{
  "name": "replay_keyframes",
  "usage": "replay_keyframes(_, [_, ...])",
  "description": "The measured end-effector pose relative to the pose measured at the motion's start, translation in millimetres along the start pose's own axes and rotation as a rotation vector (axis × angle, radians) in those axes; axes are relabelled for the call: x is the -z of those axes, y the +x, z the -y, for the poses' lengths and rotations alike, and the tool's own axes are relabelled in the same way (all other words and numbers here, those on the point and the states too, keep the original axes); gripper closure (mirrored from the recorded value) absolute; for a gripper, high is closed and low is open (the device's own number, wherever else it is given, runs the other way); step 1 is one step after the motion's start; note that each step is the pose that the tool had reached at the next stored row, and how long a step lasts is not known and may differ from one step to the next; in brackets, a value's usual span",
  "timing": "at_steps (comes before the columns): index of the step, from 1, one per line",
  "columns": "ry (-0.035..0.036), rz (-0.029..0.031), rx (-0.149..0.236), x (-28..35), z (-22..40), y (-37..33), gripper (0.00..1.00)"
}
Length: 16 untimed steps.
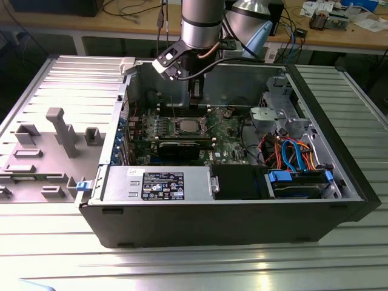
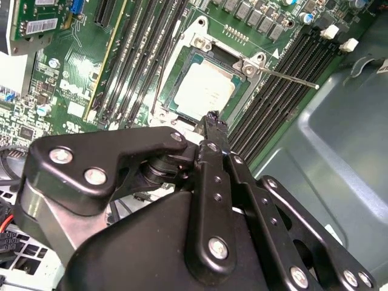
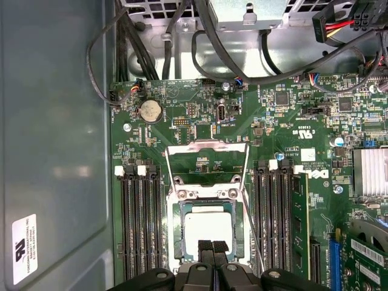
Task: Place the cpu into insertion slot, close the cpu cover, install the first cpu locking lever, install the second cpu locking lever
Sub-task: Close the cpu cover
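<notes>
You had cpu (image 3: 208,227) seated flat in insertion slot (image 3: 206,194). cpu cover (image 3: 206,147) hinged open beside it. Pincer (image 3: 212,244) pressed together, empty, hovered at cpu edge. Judged: step 2 in hand; cover needed swinging down.

Exterior view: set high, well back from the computer case (image 1: 242,224). It looks down at a slant over one long wall into the open interior. Whole case in frame, arm (image 1: 203,24) entering at the far wall.

First wrist view: close, facing square onto the motherboard (image 3: 182,109).

Second wrist view: closer, oblique, looking past the gripper (image 2: 213,118) linkage.

All three views share the cpu (image 1: 187,126) and the flanking memory slots (image 3: 139,224).
</notes>
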<state>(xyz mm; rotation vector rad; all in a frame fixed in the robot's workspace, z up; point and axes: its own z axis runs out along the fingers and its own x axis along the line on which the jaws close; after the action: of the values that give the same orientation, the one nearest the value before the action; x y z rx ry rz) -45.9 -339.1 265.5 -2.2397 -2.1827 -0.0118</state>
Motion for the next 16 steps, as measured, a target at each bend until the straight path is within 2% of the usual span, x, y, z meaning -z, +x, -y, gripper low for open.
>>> replay_keyframes(7, [0.0000, 0.0000, 0.000, 0.3, 0.0, 0.0, 0.89])
replay_keyframes(16, [0.0000, 0.0000, 0.000, 0.3, -3.5, 0.1, 0.89])
